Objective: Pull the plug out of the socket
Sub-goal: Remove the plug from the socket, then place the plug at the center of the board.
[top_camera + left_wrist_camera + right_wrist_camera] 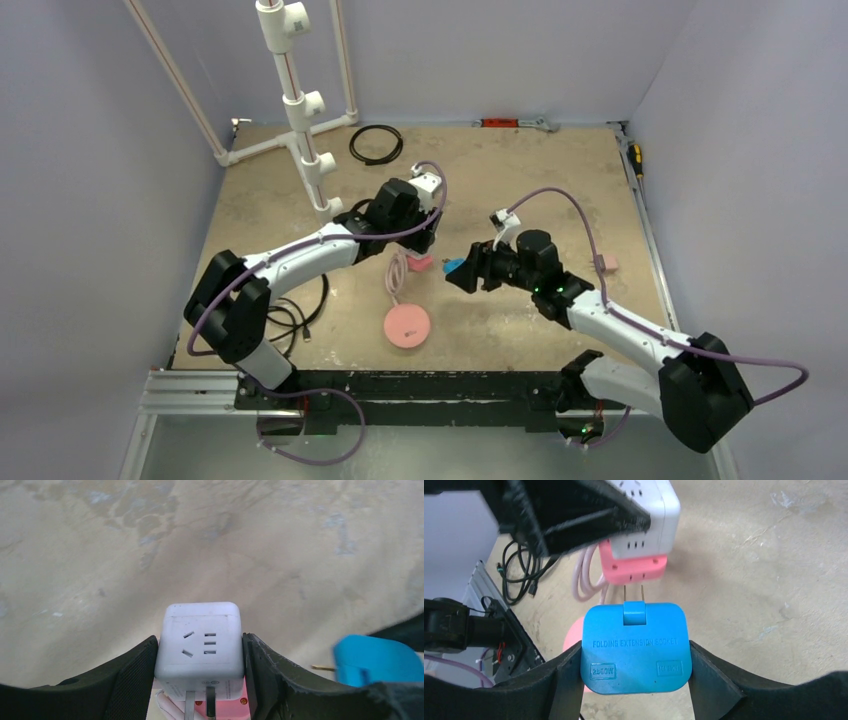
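Observation:
My left gripper (200, 647) is shut on the socket (200, 642), a white cube with dark slot holes, its fingers pressing both sides. The cube's own prongs are bare, with a pink block (634, 567) below them. My right gripper (634, 662) is shut on the plug (634, 647), a flat blue folding adapter. Its two brass prongs (634, 592) are bare and point at the pink block with a small gap. In the top view the plug (455, 266) hangs just right of the left gripper (425, 245). The left wrist view shows the plug (375, 660) apart from the cube.
A round pink disc (407, 325) with a pink cable (397, 275) lies in front of the grippers. A white pipe stand (300, 110) rises at the back left, with a black cable loop (376, 143) beside it. Black cables (300, 315) lie by the left arm. A screwdriver (636, 160) lies at the right edge.

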